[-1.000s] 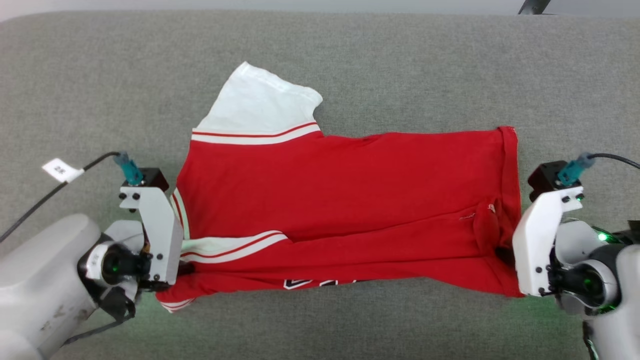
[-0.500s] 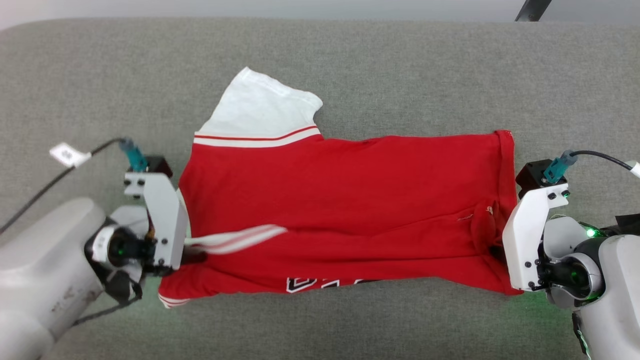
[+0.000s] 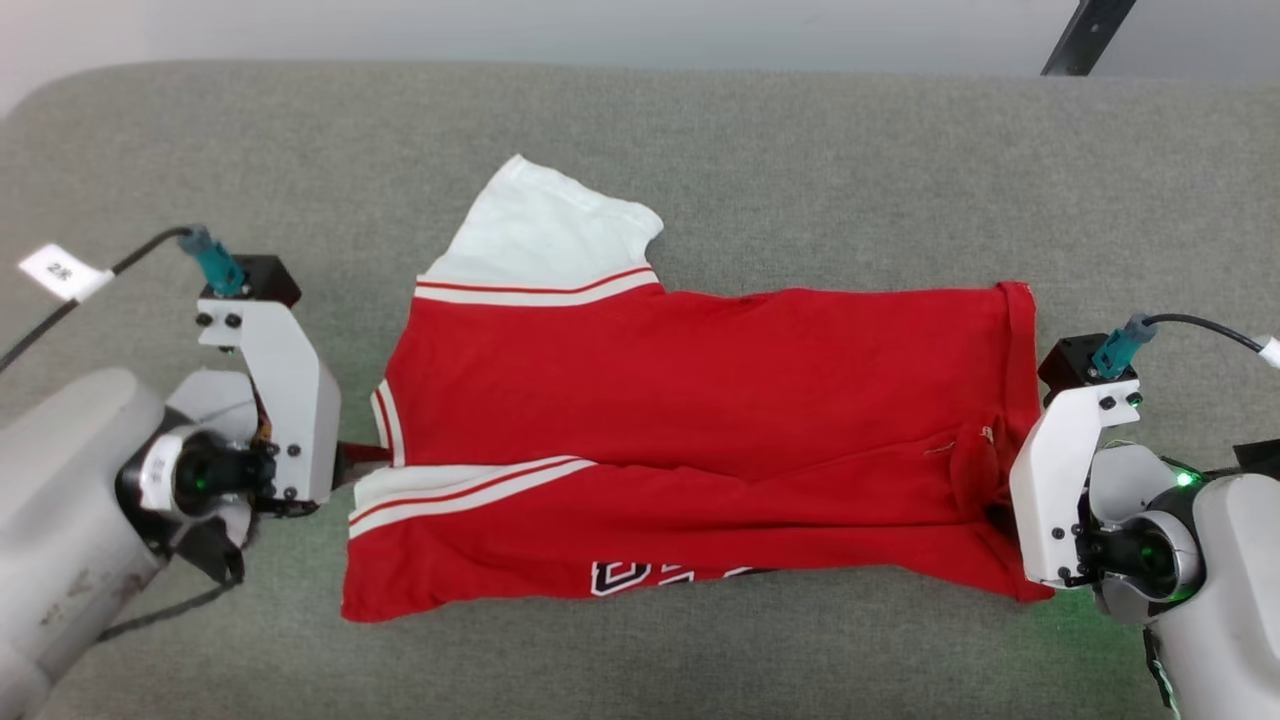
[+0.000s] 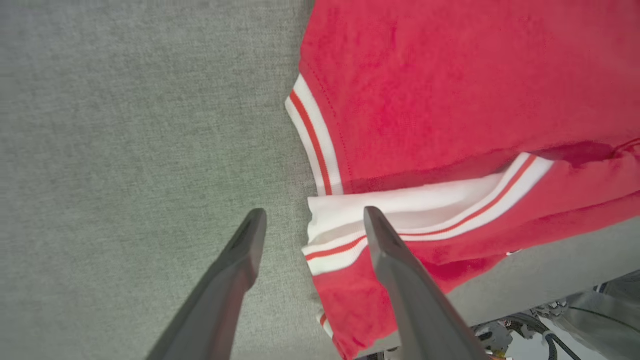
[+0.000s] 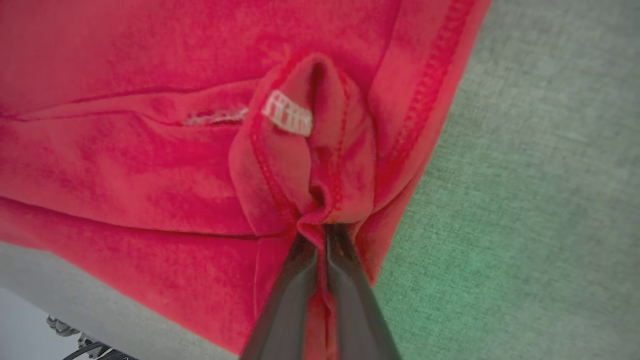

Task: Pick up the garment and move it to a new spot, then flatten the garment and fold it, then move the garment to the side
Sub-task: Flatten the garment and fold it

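The garment (image 3: pixel 700 400), a red jersey with white sleeves and striped trim, lies spread on the grey surface, its near side folded over so part of the numerals shows. My left gripper (image 3: pixel 342 462) stands open just left of the striped sleeve. In the left wrist view its fingers (image 4: pixel 250 250) are spread above the sleeve edge and the garment (image 4: pixel 450 100), with nothing between them. My right gripper (image 3: pixel 1000 510) is shut on a bunched fold of the red hem at the garment's right end. The right wrist view shows that gripper (image 5: pixel 322 231) pinching the garment (image 5: pixel 150 150).
The grey padded surface (image 3: pixel 700 130) stretches across most of the head view, its back edge beyond the garment. A black pole (image 3: pixel 1085 35) stands beyond the back right corner. A cable with a white tag (image 3: pixel 58 272) trails from my left wrist.
My left gripper has opened, let go of the striped sleeve and drawn back to the left. The sleeve has settled flat. The right gripper keeps its hold. The camera has shifted a little.
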`<state>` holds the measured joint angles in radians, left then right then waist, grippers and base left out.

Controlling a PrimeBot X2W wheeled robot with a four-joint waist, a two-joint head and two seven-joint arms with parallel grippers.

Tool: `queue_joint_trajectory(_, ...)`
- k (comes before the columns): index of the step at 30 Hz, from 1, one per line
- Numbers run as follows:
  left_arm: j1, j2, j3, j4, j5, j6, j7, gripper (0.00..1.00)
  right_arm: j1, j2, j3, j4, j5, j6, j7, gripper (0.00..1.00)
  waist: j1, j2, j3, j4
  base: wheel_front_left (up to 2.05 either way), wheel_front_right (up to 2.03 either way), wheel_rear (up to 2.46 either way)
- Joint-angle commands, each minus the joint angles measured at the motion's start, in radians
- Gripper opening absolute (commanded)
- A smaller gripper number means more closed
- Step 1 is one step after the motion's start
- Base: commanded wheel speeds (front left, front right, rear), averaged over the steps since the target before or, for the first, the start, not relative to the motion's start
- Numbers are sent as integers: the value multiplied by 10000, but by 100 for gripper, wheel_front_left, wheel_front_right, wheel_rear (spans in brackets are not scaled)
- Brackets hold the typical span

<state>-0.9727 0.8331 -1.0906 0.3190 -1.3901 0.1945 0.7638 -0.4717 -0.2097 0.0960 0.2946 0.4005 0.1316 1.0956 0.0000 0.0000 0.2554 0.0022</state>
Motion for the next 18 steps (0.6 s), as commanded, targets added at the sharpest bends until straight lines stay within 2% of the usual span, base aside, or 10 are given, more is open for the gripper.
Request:
queue_joint_trajectory(1, 191, 33, 18, -90, 47, 2, -155, 100, -14, 65, -73, 229, -175, -19, -199, 91, 0, 0, -135, 32, 0, 0, 0)
queue_joint_trajectory(2, 260, 24, 34, -131, 73, -43, -308, 100, -32, 74, -130, 334, -263, -19, -253, 100, 0, 0, -202, 40, 0, 0, 0)
queue_joint_trajectory(9, 820, -101, 104, -227, 345, -258, -1544, 100, -52, 114, -303, 496, -389, -17, -239, 100, 0, 0, -818, 49, 0, 0, 0)
queue_joint_trajectory(18, 1527, -250, 307, -195, 488, -638, -3079, 100, 637, -190, -626, -807, 12, -16, -717, 100, 0, 0, -1665, 3, 0, 0, 0)
